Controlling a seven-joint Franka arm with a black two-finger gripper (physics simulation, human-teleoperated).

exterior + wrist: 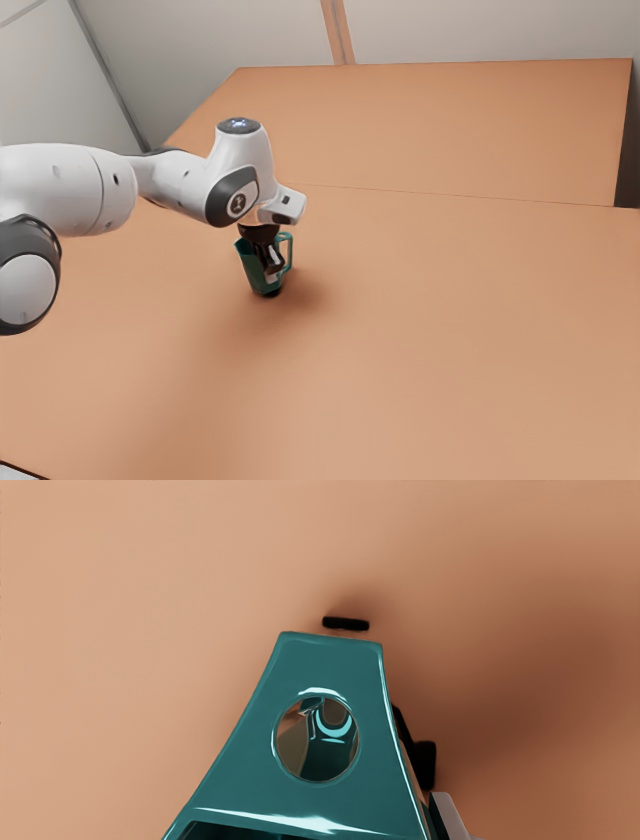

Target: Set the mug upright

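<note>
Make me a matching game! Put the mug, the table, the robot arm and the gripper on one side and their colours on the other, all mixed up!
Things
1. mug
2. table
3. robot arm
4. gripper

Colours
A. mostly white
B. mostly black
C. teal, a bluish green
D. orange-brown

Right pairs: 1-C, 2-D, 3-A, 4-B

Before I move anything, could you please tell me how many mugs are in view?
1: the teal mug, at the lower end of the white arm. The arm could hide another.
</note>
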